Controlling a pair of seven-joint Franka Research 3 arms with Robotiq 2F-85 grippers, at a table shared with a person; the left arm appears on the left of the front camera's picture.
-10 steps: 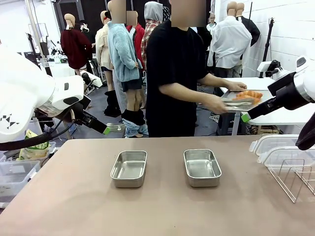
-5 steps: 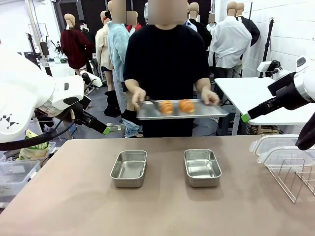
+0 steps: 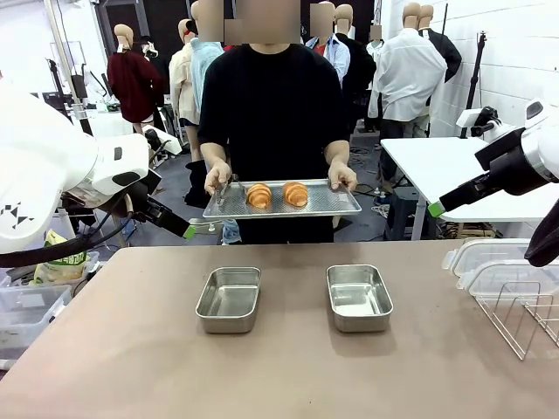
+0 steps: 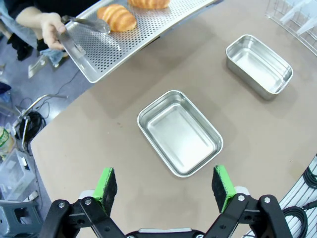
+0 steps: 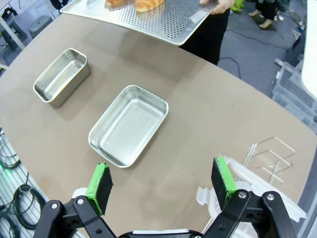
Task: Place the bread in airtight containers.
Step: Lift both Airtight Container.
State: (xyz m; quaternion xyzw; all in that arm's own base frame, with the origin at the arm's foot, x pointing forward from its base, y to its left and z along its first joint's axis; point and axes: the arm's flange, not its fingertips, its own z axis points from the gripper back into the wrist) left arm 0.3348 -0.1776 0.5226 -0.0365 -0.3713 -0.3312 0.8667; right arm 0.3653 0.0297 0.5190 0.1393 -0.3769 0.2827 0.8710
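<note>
On the tray: left croissant and right croissant lie side by side, just apart, near its middle.
Tray: flat and perforated, held level in the air by the person just beyond the far table edge, a hand at each end; tongs lie on it by the hand at the left end.
Tubs: left tub and right tub stand open and empty on the table, well apart, nearer than the tray.
Lids: clear, stacked at the right beside a wire rack; none on a tub.
Left gripper: spread wide, empty, raised at the left and aimed down toward the left tub.
Right gripper: spread wide, empty, raised at the right and aimed down toward the right tub.
Stage, I'd say: bread not yet handed over; nothing in either tub.
Risk, tray: it is held up only by hand, so a tilt or a nudge from a reaching arm could roll a croissant onto the table or floor.
Risk, crust: glossy and flaky, so it would likely crush under a hard pinch or slip from a light one.
Risk, crowding: both arms reaching for the middle could cross each other or meet the person's hands.
</note>
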